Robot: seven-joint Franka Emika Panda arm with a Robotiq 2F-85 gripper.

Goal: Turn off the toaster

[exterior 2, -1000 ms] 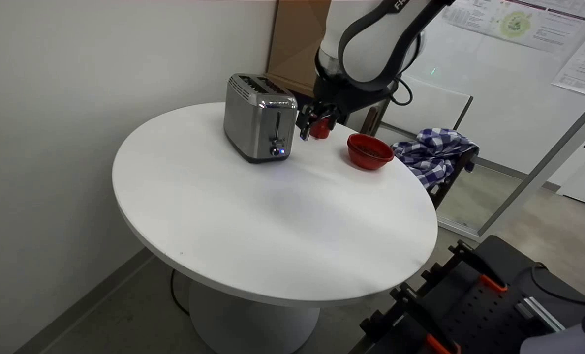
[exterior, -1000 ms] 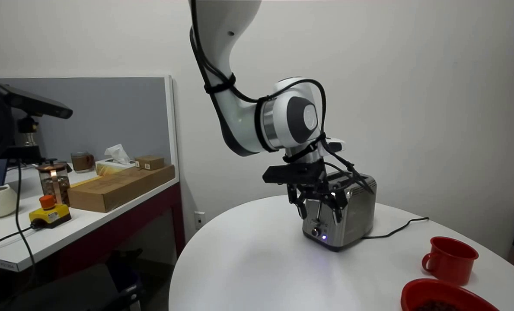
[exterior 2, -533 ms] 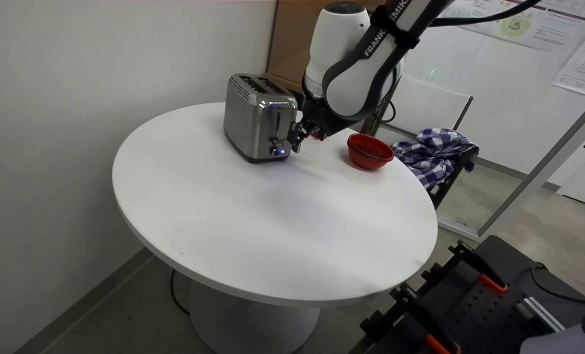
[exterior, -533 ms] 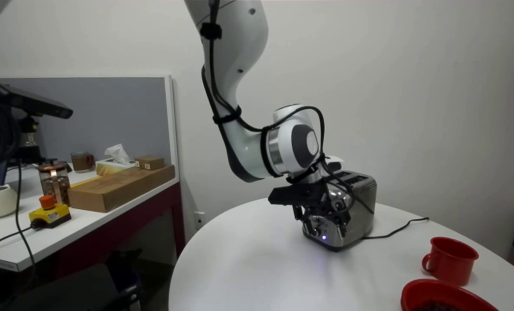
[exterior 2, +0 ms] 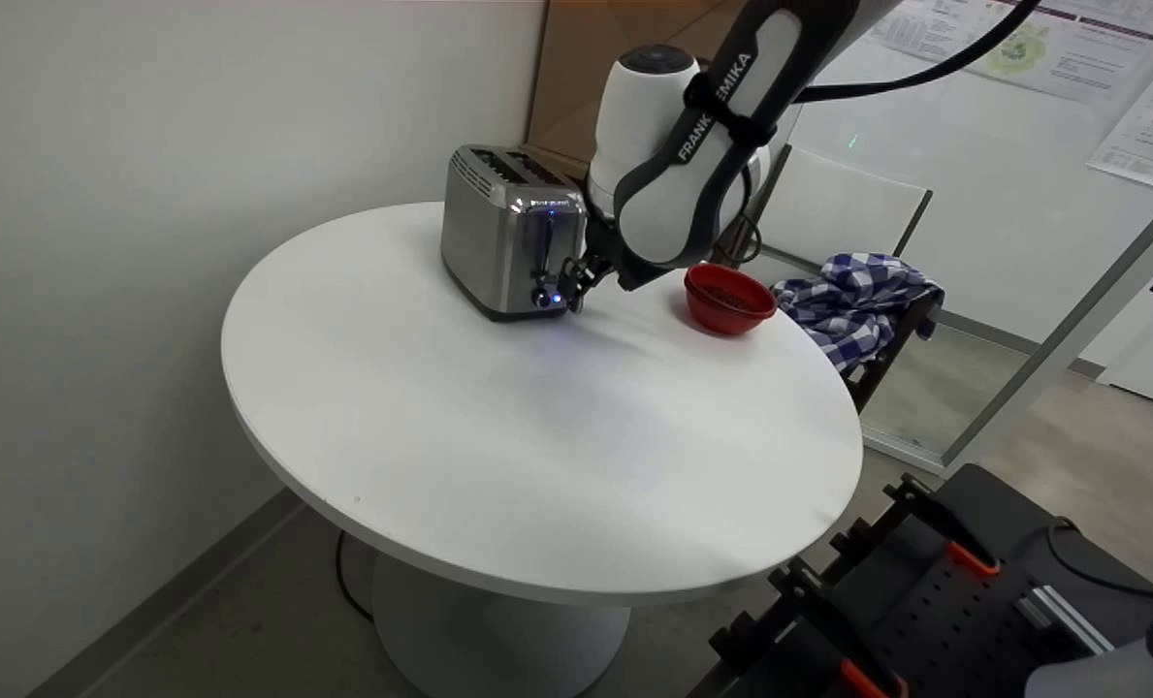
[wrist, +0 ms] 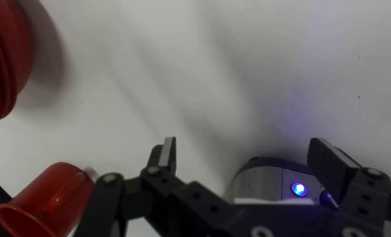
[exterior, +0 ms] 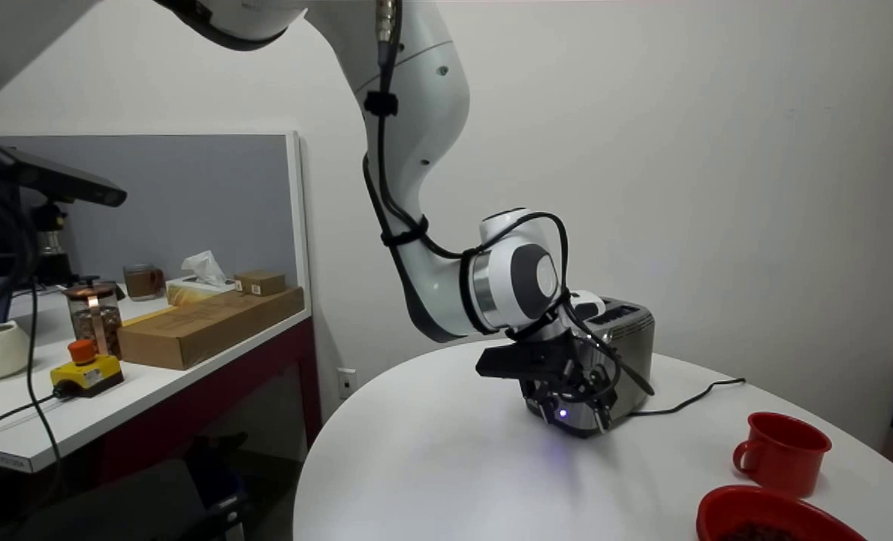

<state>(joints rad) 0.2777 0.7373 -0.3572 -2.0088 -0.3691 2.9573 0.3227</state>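
Softly boxy, shiny steel toaster [exterior 2: 510, 236].

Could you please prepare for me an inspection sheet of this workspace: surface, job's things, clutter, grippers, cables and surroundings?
Surface: table, round and white; tiny dark specks in the wrist view.
Job's things: toaster upright on the table, its light glowing blue, so probably on.
Clutter: mug, upright; bowl with dark bits inside.
Grippers: one gripper, open at the toaster's front; in its grasp, nothing seen; contact unclear.
Cables: cord from the toaster's base across the table; lines strapped along the arm.
Surroundings: wall; desk with a long box; checked cloth beyond the table.
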